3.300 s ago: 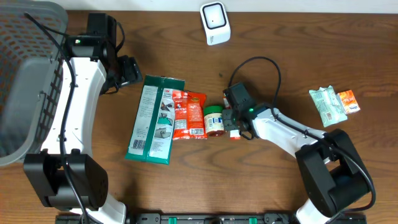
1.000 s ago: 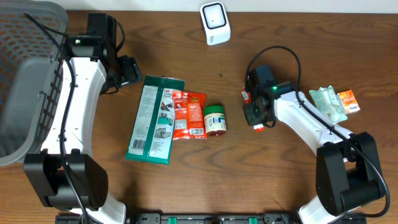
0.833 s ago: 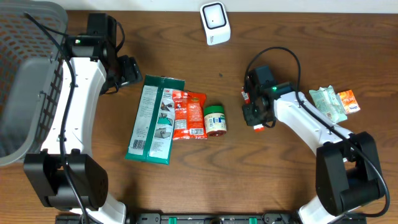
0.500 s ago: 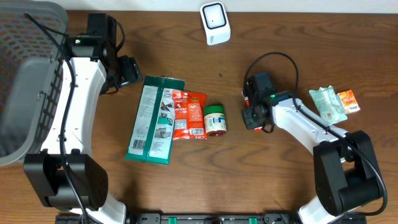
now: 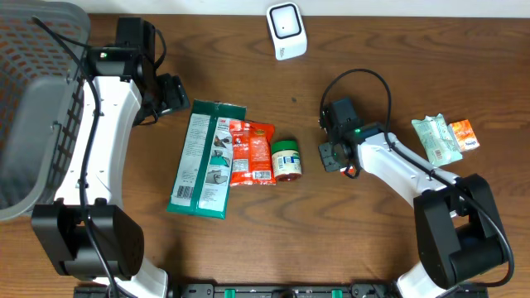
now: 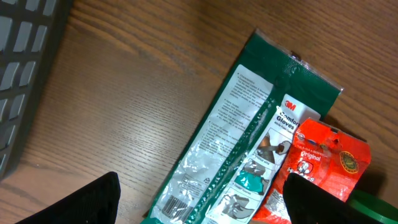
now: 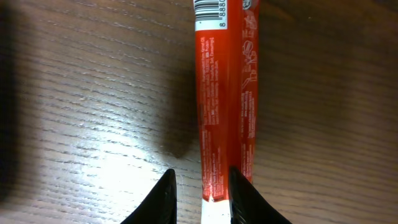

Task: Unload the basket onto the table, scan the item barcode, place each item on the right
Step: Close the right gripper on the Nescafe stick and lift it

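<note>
My right gripper (image 7: 204, 198) is part open over the white-tipped near end of a long red packet (image 7: 224, 93), not holding it. The packet runs away from the fingers, and a barcode (image 7: 211, 14) shows on its far end. It lies on the wood. In the overhead view this gripper (image 5: 332, 154) sits right of centre, well below the white scanner (image 5: 286, 31) at the table's back edge. My left gripper (image 6: 205, 205) stands open over a green 3M packet (image 6: 249, 137) and holds nothing.
A green 3M packet (image 5: 205, 157), a red snack pouch (image 5: 251, 152) and a green-lidded jar (image 5: 286, 160) lie in a row at centre. At the right edge lie a pale green pack (image 5: 436, 139) and a small orange box (image 5: 464, 133). A grey basket (image 5: 33, 108) fills the left side.
The right gripper, after carrying the red packet rightward from beside the jar, has drifted a little left and turned slightly. Its jaws have widened a bit. The left arm has not moved.
</note>
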Motion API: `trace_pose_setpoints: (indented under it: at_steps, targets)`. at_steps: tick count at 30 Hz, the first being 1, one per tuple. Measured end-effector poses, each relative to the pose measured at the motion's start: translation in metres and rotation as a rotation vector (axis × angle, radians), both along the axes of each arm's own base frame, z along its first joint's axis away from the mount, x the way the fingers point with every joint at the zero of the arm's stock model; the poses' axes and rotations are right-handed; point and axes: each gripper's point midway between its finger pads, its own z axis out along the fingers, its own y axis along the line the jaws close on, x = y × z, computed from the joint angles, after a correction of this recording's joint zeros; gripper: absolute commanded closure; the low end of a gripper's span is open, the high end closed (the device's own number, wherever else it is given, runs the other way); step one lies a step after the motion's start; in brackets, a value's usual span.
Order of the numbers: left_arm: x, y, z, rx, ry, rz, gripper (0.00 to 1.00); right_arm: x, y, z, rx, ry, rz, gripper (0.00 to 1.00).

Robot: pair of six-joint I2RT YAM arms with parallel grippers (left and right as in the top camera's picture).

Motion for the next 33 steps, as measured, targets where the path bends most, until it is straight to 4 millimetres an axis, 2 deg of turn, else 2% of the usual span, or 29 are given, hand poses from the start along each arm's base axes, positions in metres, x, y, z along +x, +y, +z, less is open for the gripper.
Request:
trace_pose_setpoints:
  at_steps: [13, 19, 33]
  targets:
    - [0.000, 0.000, 0.000, 0.000, 0.000, 0.000, 0.16, 0.002, -0.006, 0.001, -0.041, -0.014, -0.001, 0.78]
    - [0.000, 0.000, 0.000, 0.000, 0.000, 0.000, 0.16, -0.003, -0.008, -0.007, -0.045, -0.009, 0.000, 0.80]
    - [0.000, 0.000, 0.000, 0.000, 0.000, 0.000, 0.16, 0.000, -0.011, -0.010, -0.061, -0.042, -0.003, 0.78]
